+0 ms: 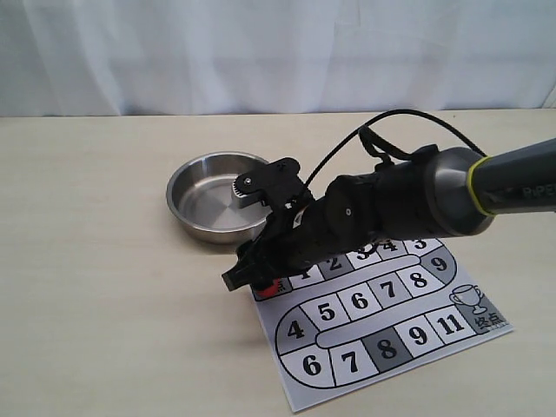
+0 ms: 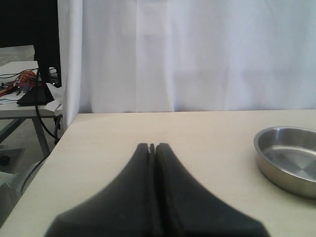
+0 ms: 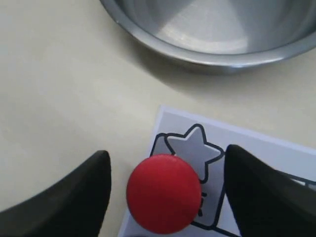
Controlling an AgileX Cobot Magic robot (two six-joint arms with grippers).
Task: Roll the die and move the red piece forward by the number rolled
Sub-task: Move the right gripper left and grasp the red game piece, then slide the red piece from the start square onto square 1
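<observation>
The red piece (image 3: 164, 193) stands on the star square at the corner of the paper game board (image 1: 400, 326). In the exterior view only a sliver of the red piece (image 1: 270, 287) shows under the arm. My right gripper (image 3: 168, 173) hangs directly above it, open, one finger on each side and gaps on both sides. My left gripper (image 2: 152, 146) is shut with nothing in it, high over bare table left of the steel bowl (image 2: 289, 160). The die is hidden; the right arm covers part of the steel bowl (image 1: 213, 196).
The numbered track of the board runs from the arm toward the trophy square (image 1: 473, 304) at the right. A white curtain hangs behind the table. The table's left edge (image 2: 37, 173) and a side desk with cables show in the left wrist view.
</observation>
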